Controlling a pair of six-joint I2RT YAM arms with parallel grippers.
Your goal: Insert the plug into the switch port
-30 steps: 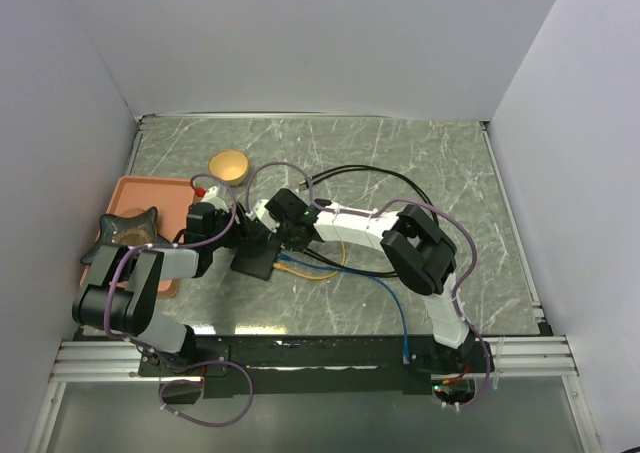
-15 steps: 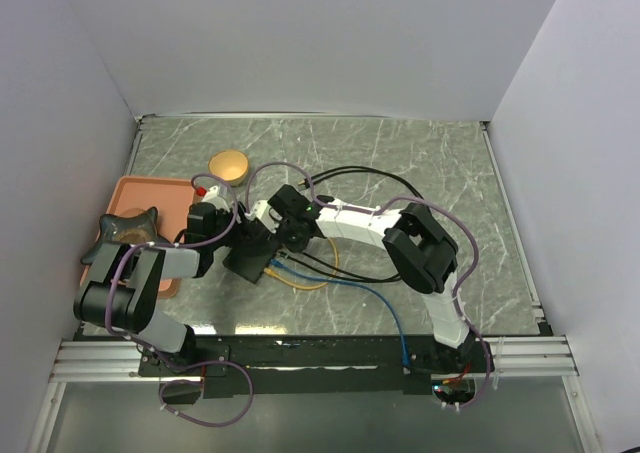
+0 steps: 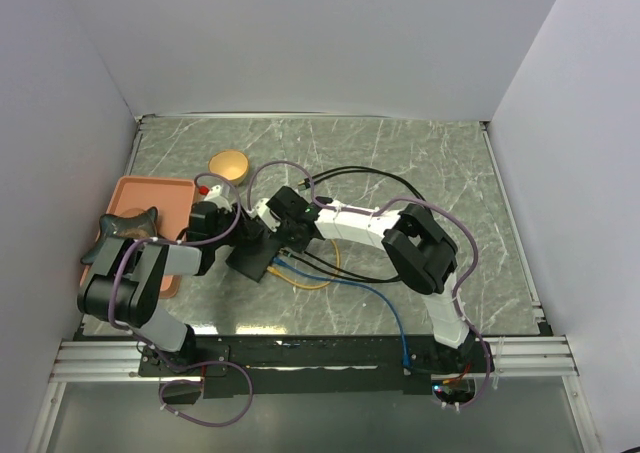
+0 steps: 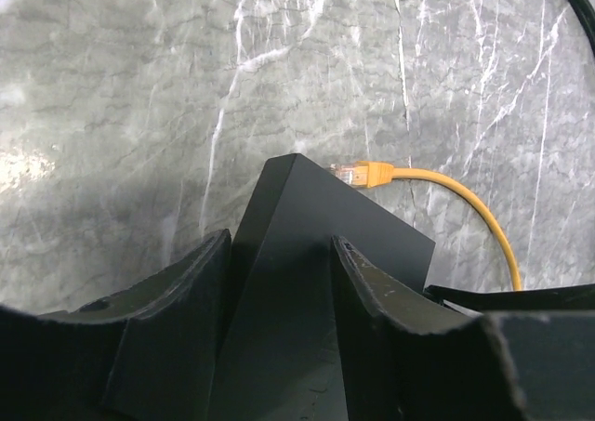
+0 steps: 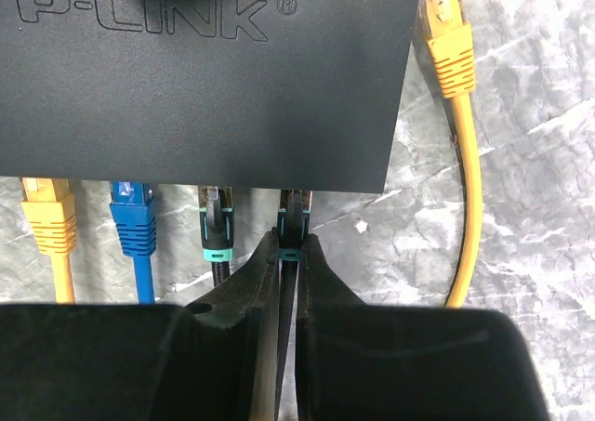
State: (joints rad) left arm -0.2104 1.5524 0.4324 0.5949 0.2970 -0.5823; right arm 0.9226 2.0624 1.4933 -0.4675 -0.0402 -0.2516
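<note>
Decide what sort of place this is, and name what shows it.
Probably a robot test cell: plain walls box in a marbled table, two arms are bolted at its near edge, working on a switch with cables.

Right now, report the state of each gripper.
Left gripper: part open around the flat matte-black switch box.
Right gripper: shut on the black teal-collared plug.

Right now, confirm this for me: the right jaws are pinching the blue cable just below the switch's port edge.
Not quite: the colour is wrong. The right jaws are pinching the black cable with the teal collar just below the switch's port edge. The blue cable sits two places to its left, untouched. The right wrist view shows it.
</note>
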